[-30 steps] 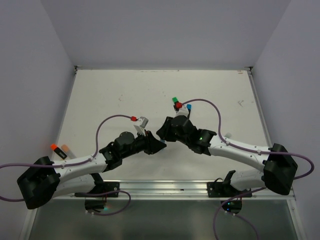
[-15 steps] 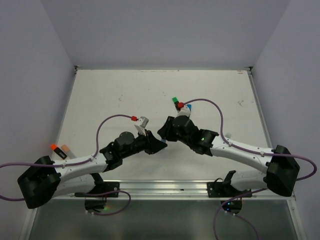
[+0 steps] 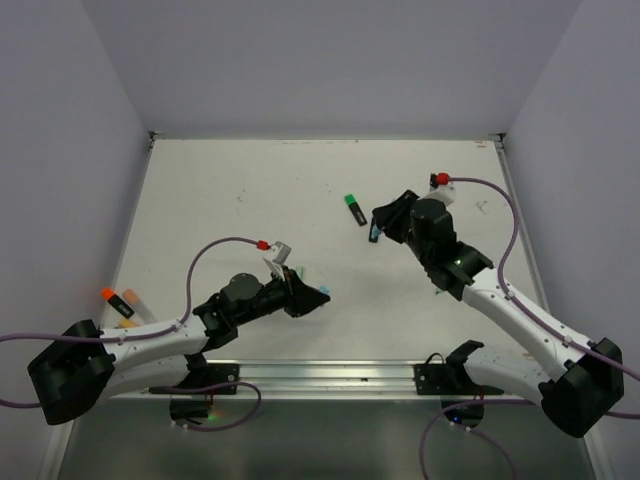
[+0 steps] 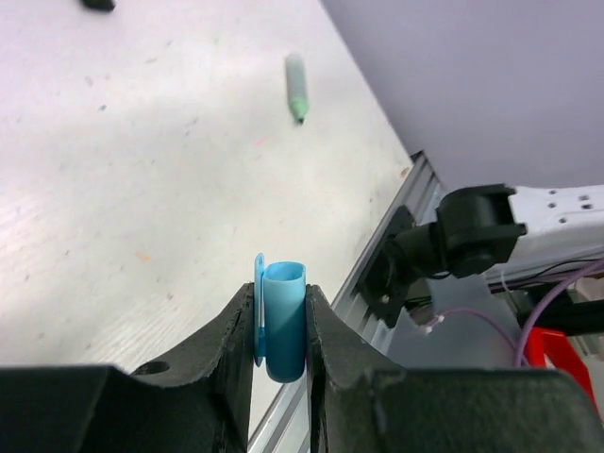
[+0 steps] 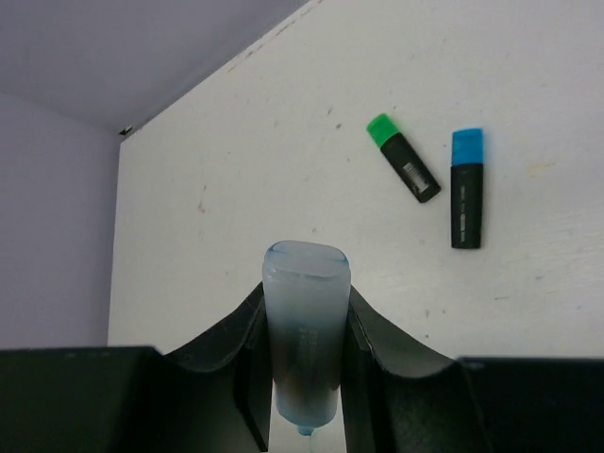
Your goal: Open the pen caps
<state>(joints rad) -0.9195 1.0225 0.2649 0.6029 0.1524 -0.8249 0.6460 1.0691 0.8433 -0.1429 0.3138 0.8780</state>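
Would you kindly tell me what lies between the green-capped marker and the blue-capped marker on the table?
Nothing: the right wrist view shows only bare table between the green-capped marker and the blue-capped marker.

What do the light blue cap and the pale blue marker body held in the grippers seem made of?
The light blue cap: probably opaque plastic, smooth, thin hollow rim. The pale blue marker body: probably frosted plastic; darker inside shows through.

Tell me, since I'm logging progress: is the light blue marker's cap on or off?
Off. The left gripper holds the light blue cap alone; the right gripper, well apart, holds the marker body, tip bare.
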